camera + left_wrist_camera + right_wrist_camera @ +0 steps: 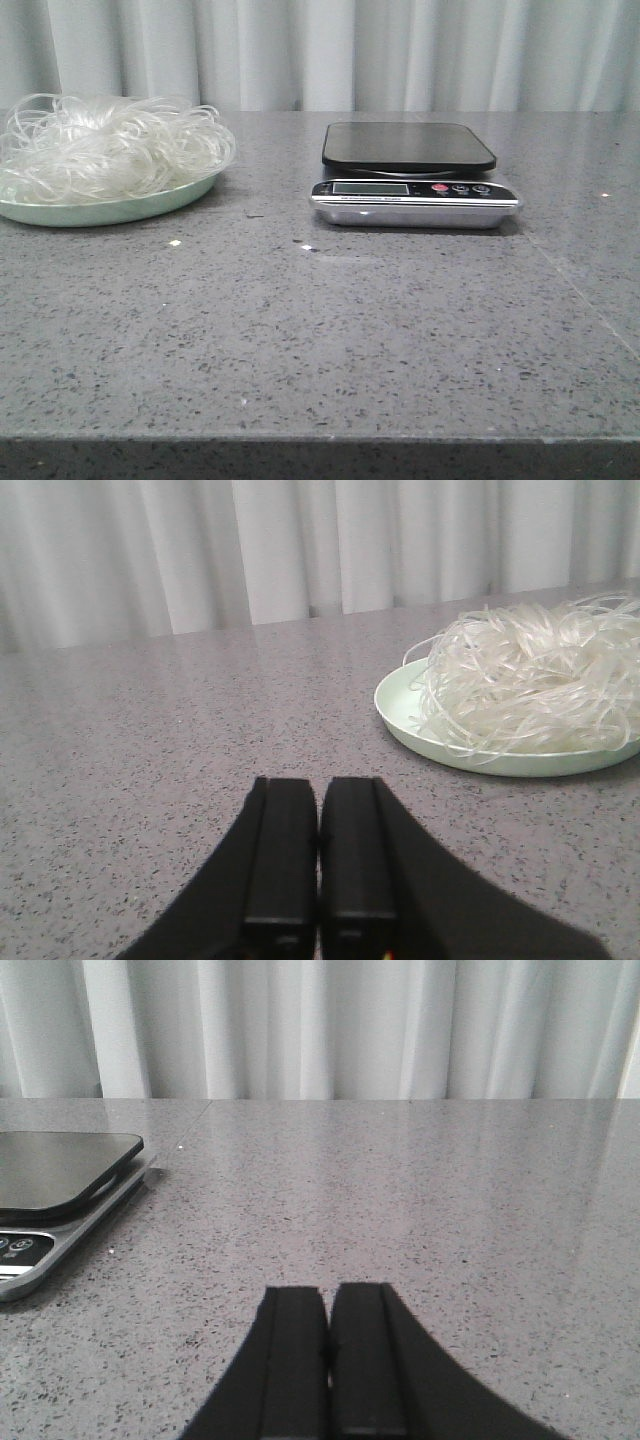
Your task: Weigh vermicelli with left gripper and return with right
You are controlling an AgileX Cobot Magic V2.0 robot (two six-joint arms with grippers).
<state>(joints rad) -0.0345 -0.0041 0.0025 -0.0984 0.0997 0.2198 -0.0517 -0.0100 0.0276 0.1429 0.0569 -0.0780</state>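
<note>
The vermicelli [105,145] is a fluffy heap of thin, glassy white loops on a pale green plate [110,210] at the far left of the table. The left wrist view shows the vermicelli [535,685] and the plate [405,715] ahead and off to one side of my left gripper [319,785], which is shut and holds nothing. A kitchen scale [412,175] with a bare black platform stands right of the plate. My right gripper [328,1292] is shut and empty, with the scale [55,1190] ahead at the side. Neither gripper appears in the front view.
The grey speckled table [330,340] runs back to pale curtains [400,50]. A few small white crumbs [175,242] lie in front of the plate. The table's front edge [320,438] is near the camera.
</note>
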